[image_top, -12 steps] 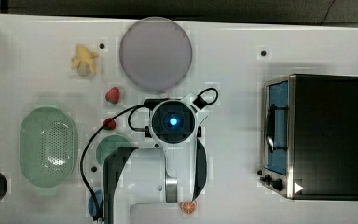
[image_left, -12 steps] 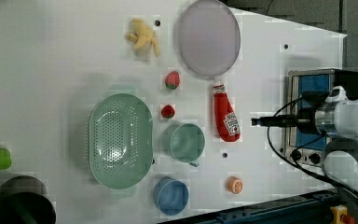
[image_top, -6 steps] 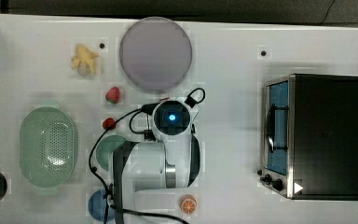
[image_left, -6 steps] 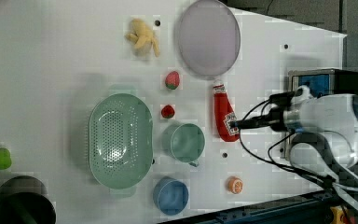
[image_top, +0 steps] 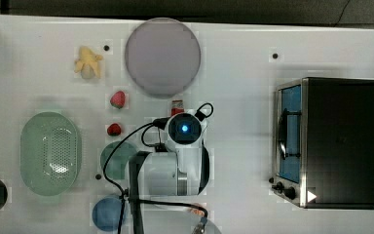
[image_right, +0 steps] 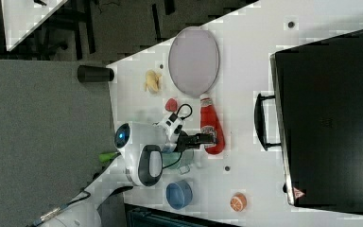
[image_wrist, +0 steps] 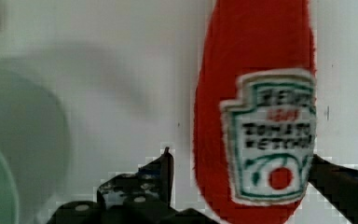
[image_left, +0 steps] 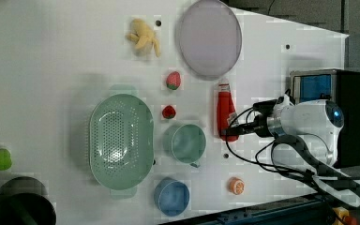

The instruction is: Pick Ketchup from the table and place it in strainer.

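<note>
The Ketchup [image_left: 225, 108] is a red squeeze bottle with a white cap, lying flat on the white table [image_top: 238, 97]. My gripper [image_left: 228, 133] is down at the bottle's base end, open. In the wrist view one dark finger [image_wrist: 164, 170] stands on one side of the Ketchup [image_wrist: 251, 93] and the other finger [image_wrist: 340, 184] on the other side, neither pressing it. The right view shows the gripper [image_right: 207, 138] over the Ketchup [image_right: 210, 124]. From the top, the arm's wrist [image_top: 184, 129] hides the bottle except its neck [image_top: 177, 105]. The mint-green strainer [image_top: 51, 153] [image_left: 121, 140] lies apart, with nothing in it.
A green cup [image_left: 185, 143] stands close beside the gripper, between bottle and strainer. Two strawberries [image_top: 118, 99] [image_top: 114, 129], a grey plate [image_top: 162, 56], a banana toy [image_top: 88, 61], a blue bowl [image_top: 107, 213], an orange half [image_left: 236, 185] and a black oven [image_top: 336, 141] are around.
The arm has swung toward the left view's left and come down over the bottle. Its open fingers now straddle the bottle's base. The bottle has turned slightly.
</note>
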You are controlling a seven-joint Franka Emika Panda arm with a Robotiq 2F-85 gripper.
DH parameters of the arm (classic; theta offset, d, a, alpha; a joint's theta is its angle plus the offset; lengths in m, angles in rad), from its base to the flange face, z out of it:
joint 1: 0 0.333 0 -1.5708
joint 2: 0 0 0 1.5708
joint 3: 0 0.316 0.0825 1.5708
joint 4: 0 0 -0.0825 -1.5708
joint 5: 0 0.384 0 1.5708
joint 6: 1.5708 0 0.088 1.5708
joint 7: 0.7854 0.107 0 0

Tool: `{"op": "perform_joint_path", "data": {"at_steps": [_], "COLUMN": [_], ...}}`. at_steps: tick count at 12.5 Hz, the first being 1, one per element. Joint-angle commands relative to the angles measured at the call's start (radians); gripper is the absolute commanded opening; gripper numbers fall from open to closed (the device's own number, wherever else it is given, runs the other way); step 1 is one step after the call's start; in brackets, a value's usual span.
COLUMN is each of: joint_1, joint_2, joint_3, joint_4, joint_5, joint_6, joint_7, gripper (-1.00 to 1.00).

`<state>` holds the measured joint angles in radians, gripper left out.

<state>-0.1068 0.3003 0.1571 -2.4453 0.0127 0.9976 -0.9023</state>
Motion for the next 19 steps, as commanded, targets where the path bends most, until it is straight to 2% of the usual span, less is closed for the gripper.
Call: {"op": "perform_joint_path", "data": {"at_steps": [1, 2, 5, 9, 14, 19], "joint_1": [-0.005, -0.004, -0.003, -0.006, 0.000, 0.034], "joint_2": [0.032, 0.045, 0.048, -0.069, -0.358, -0.547], "joint_3": [-0.011, -0.012, -0.009, -0.010, 0.002, 0.097], "joint_4": [0.023, 0.022, 0.022, 0.024, 0.037, 0.077], "joint_5": [0.013, 0.013, 0.013, 0.014, 0.015, 0.024], "joint_6": [0.075, 0.092, 0.096, 0.033, -0.270, -0.441], "joint_7": [-0.032, -0.032, -0.032, -0.032, -0.029, 0.077], "gripper": [1.00, 0.91, 0.24, 0.24, 0.24, 0.24]}}
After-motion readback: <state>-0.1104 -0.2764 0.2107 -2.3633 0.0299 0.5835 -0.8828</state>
